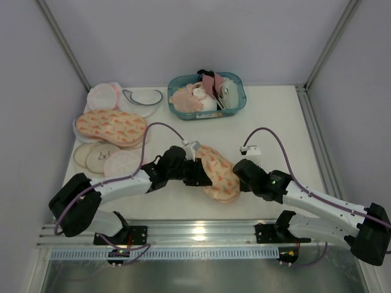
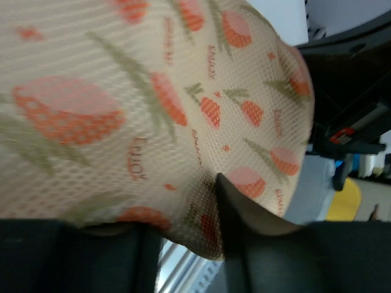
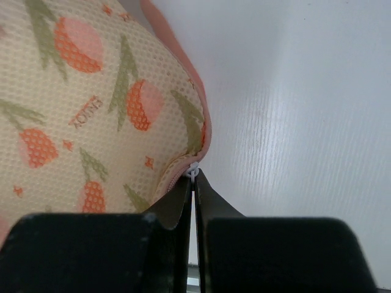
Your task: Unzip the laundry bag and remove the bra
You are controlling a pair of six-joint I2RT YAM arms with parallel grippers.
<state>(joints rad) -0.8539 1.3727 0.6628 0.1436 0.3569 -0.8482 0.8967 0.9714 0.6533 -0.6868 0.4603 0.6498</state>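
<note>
**Both grippers on laundry bag, mid-table**

The laundry bag [image 1: 219,174] is held up off the table near the front of the table [image 1: 275,122], between the two arms. Its left end is covered by the left gripper [image 1: 203,177] and its right end is touched by the right gripper [image 1: 239,177]. The bag's contents are hidden, and no opening shows in any view.

Left wrist view: mesh fabric fills the frame. One dark finger [image 2: 235,226] presses into a fold and the other is mostly buried under the cloth. The jaws are opening around a bunch of bag fabric, not fully together.

Right wrist view: the fingers [image 3: 211,204] are pressed together with almost no gap, pinching the small pale zipper pull [image 3: 194,170] at the end of the pink edging [image 3: 177,49]. The pull is tiny and hard to make out.

Writing: "ENJOY" is repeated in orange on the print and appears rotated in both wrist views.

Farther back are a second peach bag [image 1: 110,127], a white mesh pouch [image 1: 104,94], round pads [image 1: 98,157] and a teal basket [image 1: 241,104]. The basket's contents are jumbled and unclear.
</note>
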